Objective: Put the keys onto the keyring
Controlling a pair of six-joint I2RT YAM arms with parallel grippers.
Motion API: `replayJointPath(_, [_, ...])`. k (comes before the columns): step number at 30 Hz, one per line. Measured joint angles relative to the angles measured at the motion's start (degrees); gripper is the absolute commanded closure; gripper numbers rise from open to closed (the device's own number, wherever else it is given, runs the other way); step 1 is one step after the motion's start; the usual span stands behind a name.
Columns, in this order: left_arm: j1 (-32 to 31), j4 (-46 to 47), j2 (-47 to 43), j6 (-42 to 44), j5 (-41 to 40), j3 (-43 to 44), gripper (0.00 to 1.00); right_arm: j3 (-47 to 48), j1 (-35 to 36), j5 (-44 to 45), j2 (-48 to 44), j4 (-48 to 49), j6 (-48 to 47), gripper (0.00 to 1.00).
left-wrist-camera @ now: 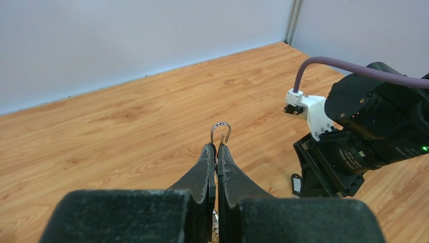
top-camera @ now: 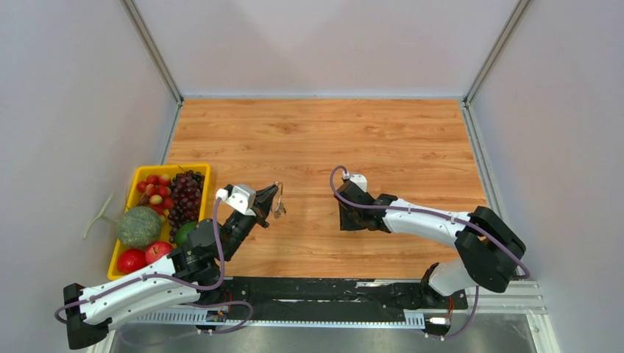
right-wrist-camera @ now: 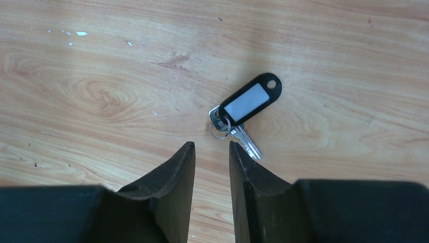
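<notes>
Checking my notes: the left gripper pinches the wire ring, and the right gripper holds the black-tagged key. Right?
No. The right gripper holds nothing: the right wrist view shows it open, with the black-tagged key lying on the table ahead of it. The left gripper does pinch the wire ring.

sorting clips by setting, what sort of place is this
Probably a robot lab test cell: a wood-look tabletop boxed in by plain pale walls, with a yellow tray of fruit set at one side.

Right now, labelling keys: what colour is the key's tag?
Black tag, white insert; right wrist view.
</notes>
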Motion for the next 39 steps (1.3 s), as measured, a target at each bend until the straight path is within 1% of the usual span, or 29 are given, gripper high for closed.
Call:
replayJointPath(12, [0.0, -0.02, -0.59, -0.37, 0.02, 0.0, 1.0, -1.11, 0.04, -0.46, -0.37, -0.2, 4.02, 0.66])
replayJointPath(19, [0.0, -0.02, -0.7, -0.44, 0.04, 0.0, 1.0, -1.09, 0.04, -0.66, 1.31, 0.17, 4.92, 0.67])
replayJointPath(24, [0.0, -0.02, -0.7, -0.46, 0.11, 0.0, 1.0, -1.03, 0.04, -0.63, 1.97, 0.22, 4.98, 0.71])
replayJointPath(34, [0.0, -0.02, -0.7, -0.61, 0.2, 0.0, 1.0, -0.55, -0.68, 0.07, 2.6, 0.31, 4.87, 0.73])
replayJointPath(39, [0.0, -0.02, -0.7, -0.61, 0.2, 0.0, 1.0, -0.24, -1.18, 0.46, 3.65, 0.33, 4.83, 0.75])
